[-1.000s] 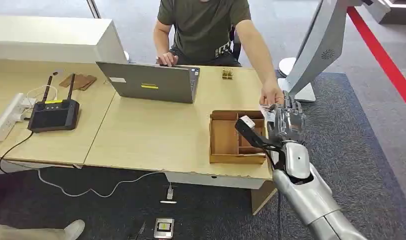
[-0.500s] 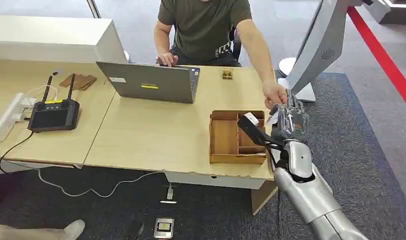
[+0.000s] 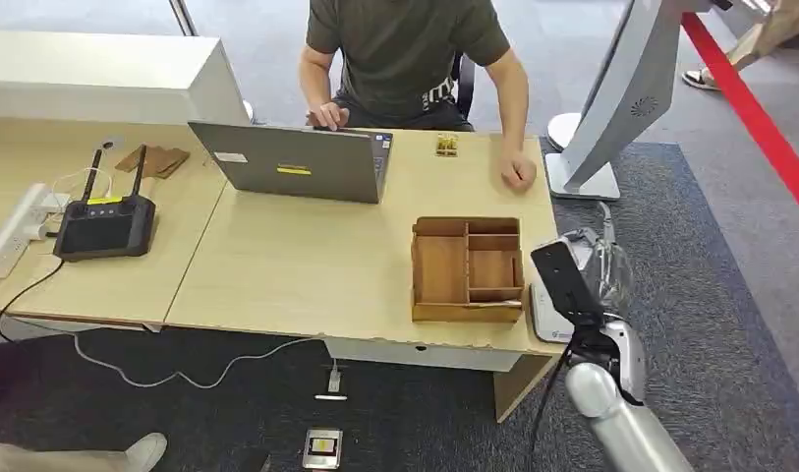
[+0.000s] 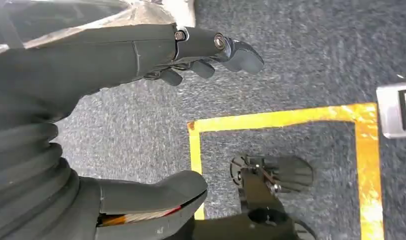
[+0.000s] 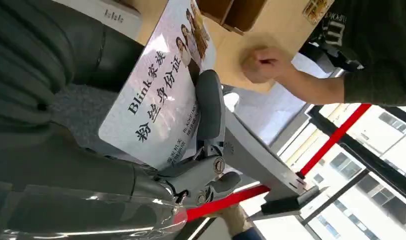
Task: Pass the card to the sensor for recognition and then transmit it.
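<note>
My right hand grasps the card, a finger across its printed face, beside the white sensor at the desk edge, ready for scanning. My left hand hangs released.

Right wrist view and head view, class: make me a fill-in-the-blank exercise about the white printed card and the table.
1. The robot's right hand holds a white printed ____.
2. The brown wooden compartment tray lies on the ____ table.
3. The person's fist rests on the ____.
4. The grey laptop stands in front of the ____.

Missing words: card; wooden; table; person
</note>
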{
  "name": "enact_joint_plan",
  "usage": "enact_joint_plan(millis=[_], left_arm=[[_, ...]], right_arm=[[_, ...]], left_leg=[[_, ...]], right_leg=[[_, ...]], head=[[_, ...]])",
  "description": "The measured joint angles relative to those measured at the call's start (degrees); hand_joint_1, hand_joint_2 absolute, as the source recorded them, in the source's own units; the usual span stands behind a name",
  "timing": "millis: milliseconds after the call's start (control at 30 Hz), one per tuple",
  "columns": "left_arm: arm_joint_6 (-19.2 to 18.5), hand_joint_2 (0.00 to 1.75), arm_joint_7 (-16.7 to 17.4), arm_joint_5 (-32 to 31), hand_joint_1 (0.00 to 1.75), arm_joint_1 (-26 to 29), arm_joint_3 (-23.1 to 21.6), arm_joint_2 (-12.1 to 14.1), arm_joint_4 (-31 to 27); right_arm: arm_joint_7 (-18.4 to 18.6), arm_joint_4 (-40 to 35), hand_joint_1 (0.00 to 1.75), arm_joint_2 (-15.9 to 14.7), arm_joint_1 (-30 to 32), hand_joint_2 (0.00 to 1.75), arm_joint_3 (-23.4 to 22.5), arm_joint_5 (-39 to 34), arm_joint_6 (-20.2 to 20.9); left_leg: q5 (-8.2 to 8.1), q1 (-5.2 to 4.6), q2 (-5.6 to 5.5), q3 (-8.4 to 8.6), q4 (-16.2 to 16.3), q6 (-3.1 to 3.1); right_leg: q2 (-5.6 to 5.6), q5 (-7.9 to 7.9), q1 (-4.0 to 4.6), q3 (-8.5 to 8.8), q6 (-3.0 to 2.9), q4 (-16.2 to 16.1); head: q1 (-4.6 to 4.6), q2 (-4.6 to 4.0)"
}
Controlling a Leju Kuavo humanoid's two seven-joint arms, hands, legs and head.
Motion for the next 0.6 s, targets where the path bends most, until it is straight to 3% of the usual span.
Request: enact_joint_plan(millis=[333, 600], left_arm=[[1.8, 1.75, -2.5, 4.0, 0.00, 2.4, 1.6, 0.7, 0.0], [2.9, 1.75, -3.1, 6.3, 0.00, 3.2, 2.4, 0.9, 0.0]], right_arm=[[-5.3, 2.4, 1.75, -1.2, 0.9, 1.75, -0.6, -9.2, -2.1], [-8.7, 12.6, 1.75, -1.3, -1.1, 1.75, -0.1, -14.3, -2.1]], left_leg=[[0.01, 0.00, 0.04, -0.01, 0.0, 0.00], [0.00, 0.00, -0.04, -0.07, 0.0, 0.00]], right_leg=[[-0.01, 0.00, 0.00, 0.00, 0.00, 0.0], [-0.05, 0.00, 0.00, -0.02, 0.00, 0.0]], head=[[0.00, 0.00], [0.00, 0.00]])
